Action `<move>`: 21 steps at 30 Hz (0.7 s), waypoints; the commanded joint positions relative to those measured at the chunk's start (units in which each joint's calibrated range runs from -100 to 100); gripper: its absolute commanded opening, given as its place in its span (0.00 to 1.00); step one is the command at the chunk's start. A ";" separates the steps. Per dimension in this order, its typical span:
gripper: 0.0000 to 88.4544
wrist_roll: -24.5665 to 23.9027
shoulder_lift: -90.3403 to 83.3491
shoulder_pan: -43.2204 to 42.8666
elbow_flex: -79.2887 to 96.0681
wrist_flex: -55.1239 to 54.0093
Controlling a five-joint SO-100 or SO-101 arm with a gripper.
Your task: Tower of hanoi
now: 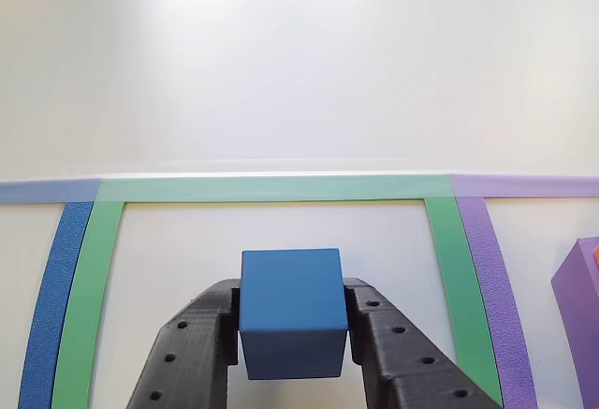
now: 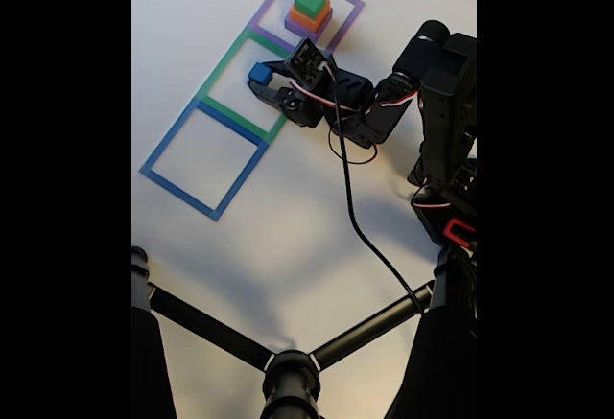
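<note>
Blue square (image 2: 203, 157): at the left in the fixed view, nothing in it as I read it.
Green square (image 2: 243, 87): middle of the three on the worktop (image 2: 288, 246); in the other view its tape (image 1: 271, 187) frames the far side and both flanks of the block.
Blue cube (image 1: 291, 312): I have it clamped between the two fingers of the end effector (image 1: 292, 334), sitting inside the green square (image 2: 259, 73); I cannot tell whether it rests on the worktop or hangs just above.
Cube's heading: one flat face towards the camera, edges roughly square to the tape; being a cube it has no long axis.
Stack (image 2: 309, 12): in the purple square (image 2: 309, 9) at the right, purple slab lowest, orange next, green cube on top.
Step in hand: I judge it the first move, smallest block to the middle square.
Next: set it down and release, lift clear, then go right for the green cube.
</note>
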 commanded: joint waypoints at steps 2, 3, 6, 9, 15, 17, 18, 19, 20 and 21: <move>0.15 0.75 -0.45 0.60 0.20 -1.84; 0.16 0.75 -0.37 0.75 0.20 -1.84; 0.21 0.75 -0.13 1.13 0.65 -2.41; 0.23 0.75 -0.21 1.21 0.83 -2.73; 0.29 0.75 -5.74 -0.16 1.92 -0.47; 0.30 0.75 -9.67 -1.31 2.47 1.96; 0.30 0.75 -11.99 -1.92 2.56 3.91; 0.30 0.75 -14.48 -2.45 2.56 6.09; 0.30 0.75 -16.56 -2.98 2.38 8.19; 0.29 0.75 -18.80 -3.44 1.83 11.19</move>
